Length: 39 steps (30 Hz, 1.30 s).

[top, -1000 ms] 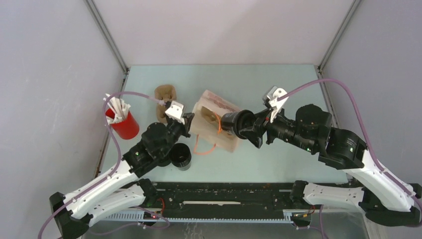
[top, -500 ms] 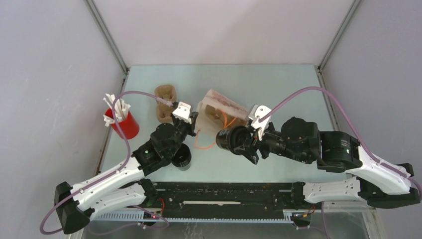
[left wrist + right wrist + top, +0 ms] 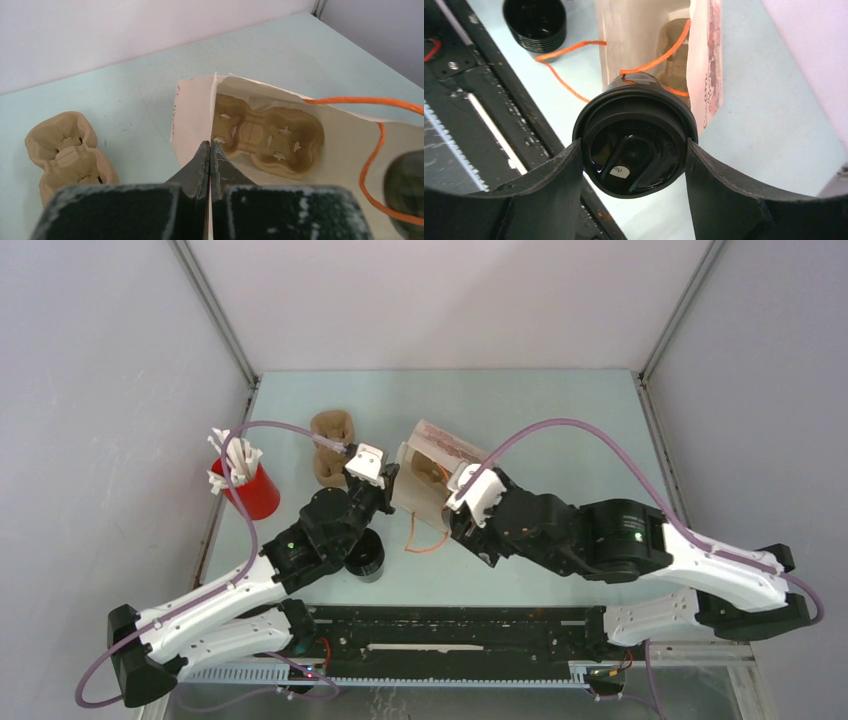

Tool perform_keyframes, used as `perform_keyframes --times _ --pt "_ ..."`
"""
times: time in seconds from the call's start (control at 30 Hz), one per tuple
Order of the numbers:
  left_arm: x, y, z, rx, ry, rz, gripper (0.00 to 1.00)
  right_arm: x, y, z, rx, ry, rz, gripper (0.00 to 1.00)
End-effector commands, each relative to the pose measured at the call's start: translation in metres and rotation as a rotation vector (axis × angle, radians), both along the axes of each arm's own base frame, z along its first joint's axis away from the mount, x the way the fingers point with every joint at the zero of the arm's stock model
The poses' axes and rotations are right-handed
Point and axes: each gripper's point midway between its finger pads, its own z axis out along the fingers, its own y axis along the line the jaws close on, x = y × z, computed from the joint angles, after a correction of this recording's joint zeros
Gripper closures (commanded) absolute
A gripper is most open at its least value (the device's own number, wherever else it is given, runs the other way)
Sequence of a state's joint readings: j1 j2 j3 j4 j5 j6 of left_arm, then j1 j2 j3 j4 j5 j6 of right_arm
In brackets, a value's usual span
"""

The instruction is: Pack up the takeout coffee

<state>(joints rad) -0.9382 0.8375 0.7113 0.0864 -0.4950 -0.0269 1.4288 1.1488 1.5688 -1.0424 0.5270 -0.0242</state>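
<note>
The coffee cup (image 3: pixel 634 145) is clamped between the right jaws. Its lid faces the wrist camera and its base points at the open mouth of the paper bag (image 3: pixel 649 35), upper middle of that view. The left jaws are pinched tight on the bag's near edge, at the lower middle of the left wrist view, and they hold the mouth open. Inside the bag, the cup carrier (image 3: pixel 270 135) shows its wells toward the opening.

The step in hand looks like feeding the cup in, base first, and seating it in one well. To do it well, line the cup's axis up with a single well before pushing, then go in slowly and straight.

The orange string handle (image 3: pixel 659 50) hangs across the mouth and seems to lie against the far end of the cup. The path should slip past the string, not drag it inside. The bag is light paper and would likely slide or crumple if the cup's rim nudges a wall. So the left jaws should hold firm until the cup is down, and the right jaws should let go only once the base feels seated.

A second black cup (image 3: pixel 365 555) waits on the desk (image 3: pixel 560 410), lower left of centre in the top view. A spare carrier (image 3: pixel 70 152) and a red cup (image 3: pixel 250 490) lie further left, out of the way.
</note>
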Motion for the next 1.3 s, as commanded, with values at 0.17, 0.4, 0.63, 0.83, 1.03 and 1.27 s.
perform_keyframes --times 0.17,0.4,0.63,0.83,1.03,1.27 --pt "-0.003 0.001 0.024 -0.022 -0.033 0.020 1.00 -0.005 0.021 0.004 -0.146 -0.155 0.069 0.64" --pt "-0.003 0.003 0.026 -0.018 -0.034 0.027 1.00 -0.024 0.005 0.004 -0.245 -0.227 0.059 0.65" --pt "-0.005 0.000 0.030 -0.031 -0.036 0.008 1.00 -0.016 0.048 0.042 -0.051 -0.310 0.014 0.67" --pt "-0.009 0.002 0.031 -0.042 -0.038 0.003 1.00 0.028 0.061 0.025 -0.042 -0.298 -0.012 0.67" --pt "-0.010 0.000 0.034 -0.048 -0.045 -0.007 1.00 0.046 0.066 0.006 -0.104 -0.284 0.016 0.67" --pt "-0.010 0.002 0.033 -0.041 -0.052 0.001 1.00 0.065 0.026 -0.033 -0.403 -0.309 -0.123 0.67"
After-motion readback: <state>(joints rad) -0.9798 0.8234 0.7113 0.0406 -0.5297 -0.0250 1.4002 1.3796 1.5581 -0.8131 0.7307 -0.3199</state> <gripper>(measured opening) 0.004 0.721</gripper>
